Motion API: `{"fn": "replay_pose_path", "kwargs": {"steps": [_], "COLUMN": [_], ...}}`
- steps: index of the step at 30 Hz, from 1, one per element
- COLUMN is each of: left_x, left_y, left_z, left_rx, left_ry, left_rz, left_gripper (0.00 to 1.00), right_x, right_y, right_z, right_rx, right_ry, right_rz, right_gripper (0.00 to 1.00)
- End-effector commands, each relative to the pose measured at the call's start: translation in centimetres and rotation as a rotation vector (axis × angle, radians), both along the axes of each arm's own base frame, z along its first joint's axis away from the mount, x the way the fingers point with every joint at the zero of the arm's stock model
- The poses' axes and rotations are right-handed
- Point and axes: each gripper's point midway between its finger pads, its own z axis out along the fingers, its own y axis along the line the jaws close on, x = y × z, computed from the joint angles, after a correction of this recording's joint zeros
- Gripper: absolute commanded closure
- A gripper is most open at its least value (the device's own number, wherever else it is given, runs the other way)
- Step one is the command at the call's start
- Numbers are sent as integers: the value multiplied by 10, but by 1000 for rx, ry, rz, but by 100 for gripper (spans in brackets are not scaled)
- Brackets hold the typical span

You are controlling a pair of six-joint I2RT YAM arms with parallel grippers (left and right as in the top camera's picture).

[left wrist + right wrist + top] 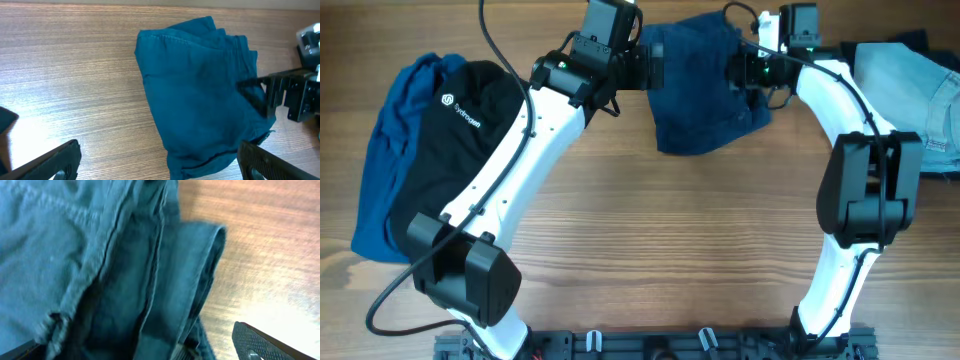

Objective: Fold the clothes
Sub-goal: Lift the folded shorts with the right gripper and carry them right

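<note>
The dark navy shorts (705,95) lie bunched at the back middle of the table. My left gripper (655,65) hovers at their left edge and my right gripper (735,70) at their right edge, facing each other. In the left wrist view the shorts (200,90) fill the centre, and the left gripper (160,167) is open with its fingers (50,162) wide apart over the hem corner. In the right wrist view folds of the shorts (100,270) lie under my open right gripper (145,350); one fingertip (265,342) shows over bare wood.
A black top (470,130) with a small white logo lies over a royal-blue garment (385,160) at the left. Pale blue denim (910,90) sits at the back right edge. The wooden table (670,230) stretches in front between the arms.
</note>
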Motion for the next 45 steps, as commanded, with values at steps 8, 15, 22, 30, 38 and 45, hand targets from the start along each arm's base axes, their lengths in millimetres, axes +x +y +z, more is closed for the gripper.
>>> {"fn": "replay_pose_path", "kwargs": {"steps": [8,15,22,30,38,45], "left_x": [-2,-5,-7,-7,-8,-11], "left_y": [-4,-2,-6,-7,-7,-5], "left_z": [-7,-10,-10,-10,-11,-13], "left_rx": [14,21,4,2,3,11], "left_ry": [16,32,42,43,46,60], "left_rz": [-27,-28,-45,-48,-49,-48], "left_gripper": [0,0,0,0,0,0], "right_x": [1,6,-3,-8,-32,-31], "right_y": [-11,-6,3,10,52,54], "right_z": [-37,-39,-61,-60,-54,-53], "right_rx": [11,83,248,352,613,615], "right_ry": [66,64,148,187,343,337], "right_rz": [-68,-94,-104,-106,-82,-75], "right_gripper": [0,0,0,0,24,73]}}
